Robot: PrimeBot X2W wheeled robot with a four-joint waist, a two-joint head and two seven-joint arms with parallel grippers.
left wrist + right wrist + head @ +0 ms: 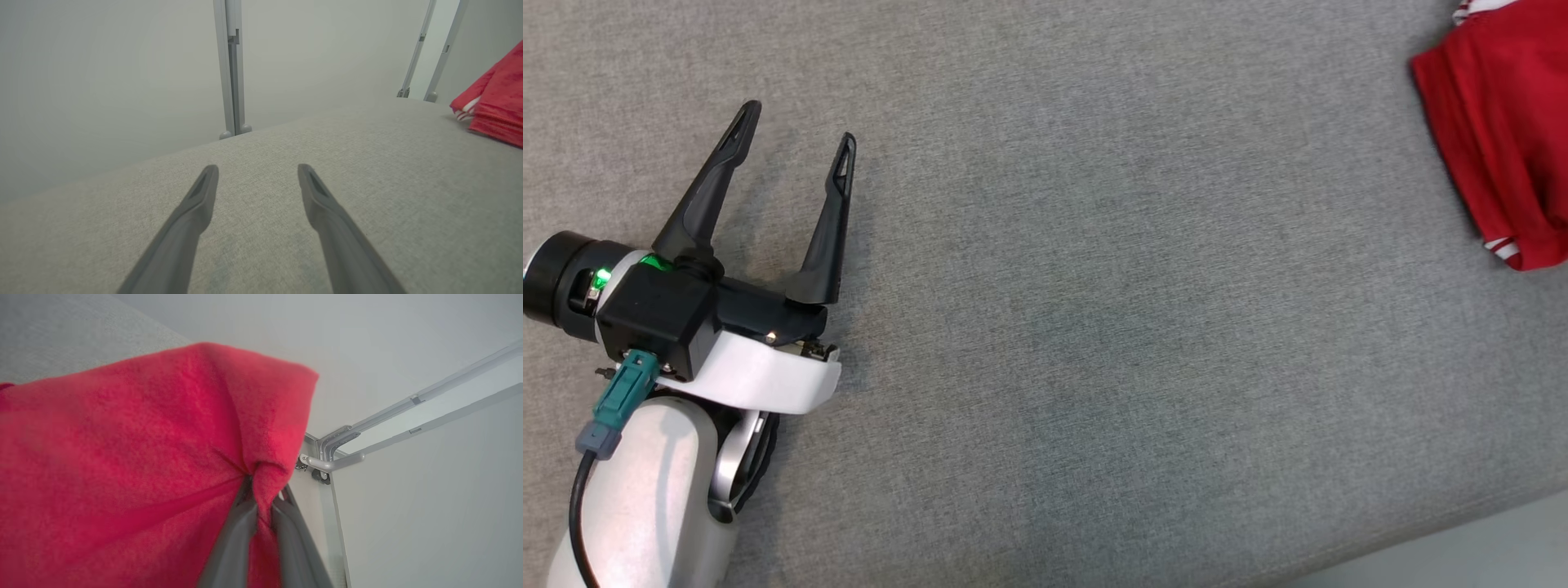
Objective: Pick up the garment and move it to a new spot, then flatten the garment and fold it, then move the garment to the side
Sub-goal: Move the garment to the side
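The garment (1503, 131) is red with white striped trim and lies folded at the far right edge of the grey cloth surface (1094, 327). In the left wrist view the garment (496, 98) shows at the right edge. My left gripper (795, 135) hovers open over the left side of the surface, nothing between its fingers (192, 212). In the right wrist view, my right gripper (263, 490) is shut on a pinched fold of the garment (143, 457), which drapes over the two dark fingers.
The surface's front edge runs across the lower right corner, with pale floor (1462, 555) beyond. Grey metal frame posts (231, 69) stand behind the surface against a pale wall. A wide stretch of bare cloth lies between my left gripper and the garment.
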